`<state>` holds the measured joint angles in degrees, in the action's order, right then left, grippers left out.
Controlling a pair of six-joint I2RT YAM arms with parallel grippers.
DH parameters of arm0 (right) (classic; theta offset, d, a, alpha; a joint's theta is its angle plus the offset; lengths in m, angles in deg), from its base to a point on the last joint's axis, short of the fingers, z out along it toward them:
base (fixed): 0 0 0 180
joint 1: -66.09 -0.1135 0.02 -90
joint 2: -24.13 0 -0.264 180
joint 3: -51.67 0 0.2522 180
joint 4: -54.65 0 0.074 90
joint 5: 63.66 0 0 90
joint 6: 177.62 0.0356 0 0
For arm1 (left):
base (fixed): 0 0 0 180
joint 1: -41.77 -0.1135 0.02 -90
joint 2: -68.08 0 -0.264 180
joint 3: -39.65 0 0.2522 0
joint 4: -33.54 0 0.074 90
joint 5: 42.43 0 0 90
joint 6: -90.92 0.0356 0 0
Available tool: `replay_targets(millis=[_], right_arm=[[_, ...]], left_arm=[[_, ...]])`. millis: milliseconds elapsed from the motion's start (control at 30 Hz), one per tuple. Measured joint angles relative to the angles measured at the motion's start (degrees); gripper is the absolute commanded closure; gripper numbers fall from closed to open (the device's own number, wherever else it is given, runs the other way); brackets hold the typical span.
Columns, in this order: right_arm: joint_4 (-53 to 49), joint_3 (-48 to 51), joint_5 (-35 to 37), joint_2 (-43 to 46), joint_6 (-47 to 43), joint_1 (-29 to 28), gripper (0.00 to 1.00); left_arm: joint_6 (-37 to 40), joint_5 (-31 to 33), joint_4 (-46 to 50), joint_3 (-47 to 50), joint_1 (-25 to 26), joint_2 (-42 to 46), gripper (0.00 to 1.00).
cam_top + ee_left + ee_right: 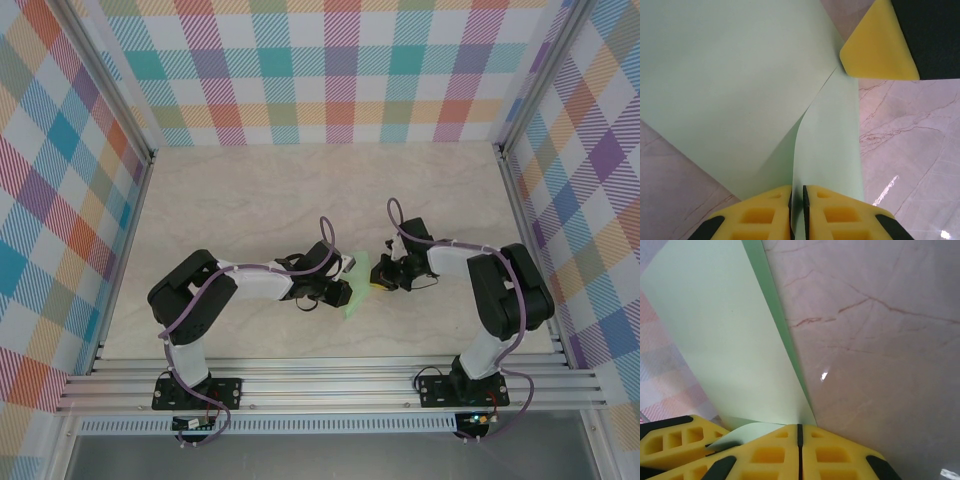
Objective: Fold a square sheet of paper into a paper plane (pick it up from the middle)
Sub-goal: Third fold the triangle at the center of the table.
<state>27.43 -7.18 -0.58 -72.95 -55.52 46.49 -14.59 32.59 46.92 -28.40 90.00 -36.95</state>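
I see my left hand (797,200) clamped on, and right hand (800,435) shut and pressing down on, the mint paper (740,85), which lies between them on the cream marbled tabletop (300,190); plaid walls (330,70) on 3 sides.

I see the square sheet of paper (357,287) at the middle of the desk (300,190), between my two tools: the left tool (343,293) at its left side, the right tool (380,277) at its right, each touching it
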Motion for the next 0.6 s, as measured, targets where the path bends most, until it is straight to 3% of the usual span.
replay_targets(millis=[200,400,600], right_arm=[[-0.90,-0.20,0.42,0.48,0.02,0.00,0.92],[0.81,3.13,-1.73,6.75,1.88,-0.52,0.91],[4.52,6.64,-4.22,8.50,5.33,-3.78,0.91]], left_arm=[[0.00,0.00,-0.02,0.00,0.00,-0.02,0.84],[-0.02,0.00,-0.02,0.00,0.00,-0.02,0.85],[-0.02,0.00,0.00,-0.07,0.00,-0.02,0.84]])
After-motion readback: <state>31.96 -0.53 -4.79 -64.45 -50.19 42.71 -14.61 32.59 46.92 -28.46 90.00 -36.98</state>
